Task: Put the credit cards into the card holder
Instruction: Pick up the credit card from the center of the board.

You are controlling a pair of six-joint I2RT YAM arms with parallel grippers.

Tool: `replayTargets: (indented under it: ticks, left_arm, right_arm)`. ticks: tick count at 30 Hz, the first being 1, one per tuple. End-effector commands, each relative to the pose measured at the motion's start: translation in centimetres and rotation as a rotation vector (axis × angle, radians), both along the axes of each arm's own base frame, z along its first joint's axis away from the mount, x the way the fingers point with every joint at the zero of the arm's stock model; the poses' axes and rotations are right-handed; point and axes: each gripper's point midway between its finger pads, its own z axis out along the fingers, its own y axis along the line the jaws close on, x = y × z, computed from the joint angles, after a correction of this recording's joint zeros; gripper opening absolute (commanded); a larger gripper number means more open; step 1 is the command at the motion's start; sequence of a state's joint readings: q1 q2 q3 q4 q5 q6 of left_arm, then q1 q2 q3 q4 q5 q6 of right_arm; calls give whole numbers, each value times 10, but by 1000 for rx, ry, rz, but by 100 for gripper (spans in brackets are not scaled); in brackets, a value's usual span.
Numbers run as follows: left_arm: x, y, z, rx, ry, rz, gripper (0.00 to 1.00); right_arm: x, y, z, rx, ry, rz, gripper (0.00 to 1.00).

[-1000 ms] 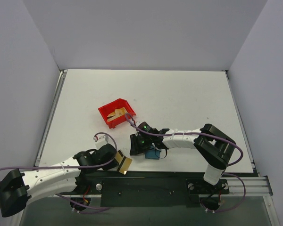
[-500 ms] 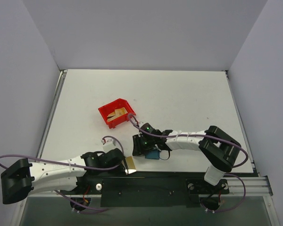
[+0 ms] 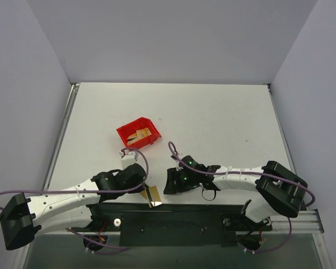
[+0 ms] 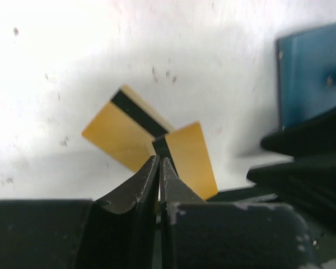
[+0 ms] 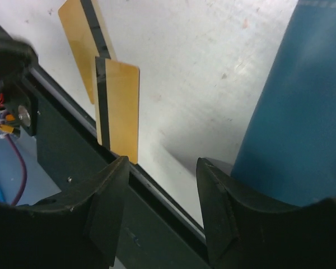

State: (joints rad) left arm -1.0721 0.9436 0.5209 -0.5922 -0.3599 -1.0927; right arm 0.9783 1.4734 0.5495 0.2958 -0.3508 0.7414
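Right, we're down at the near edge of the white tabletop (image 3: pixel 213 117), faintly speckled with dark marks up close. Plain pale grey walls (image 3: pixel 173 39) close it in on three sides, and a black mounting plate (image 3: pixel 173 221) runs along the front. Two thin gold-tan plastic cards with dark stripes overlap there: the lower card (image 4: pixel 115 131) lies flat on the white, and the upper card (image 4: pixel 190 162) is angled across it, reaching the table's front lip. The left gripper (image 4: pixel 159 162) sits right at that upper card's striped corner, jaws drawn to a thin slit. Whether they nip the card, I can't tell. Close by, the right gripper (image 5: pixel 162 168) stands spread with nothing between its fingers. The small teal-blue rectangular card holder (image 5: pixel 302 112) lies on the table just beside one of them. Farther back, the red plastic bin (image 3: pixel 125 134) holds more tan cards (image 3: pixel 139 136).
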Motion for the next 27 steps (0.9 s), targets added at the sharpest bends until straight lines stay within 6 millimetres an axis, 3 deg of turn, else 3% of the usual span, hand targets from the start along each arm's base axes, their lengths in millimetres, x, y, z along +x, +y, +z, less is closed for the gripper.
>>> replayTargets:
  ticks: [1,5,11,21,27]
  left_arm:
    - [38,-15,21,-26,-135,-78,15]
    - [54,-27,21,-56,-161,-117,14]
    - [56,-47,9,-82,-155,-190,9]
    - [50,-40,-23,-29,-100,-192,5]
    - [47,-37,-30,-20,-82,-191,3]
  right_arm:
    - [-14,18,18,126,52,-27,47]
    - [-23,28,18,169,95,-35,47]
    - [-39,36,16,170,120,-20,47]
    - [-49,28,-3,110,172,-40,47]
    - [-59,31,-11,108,221,-17,47]
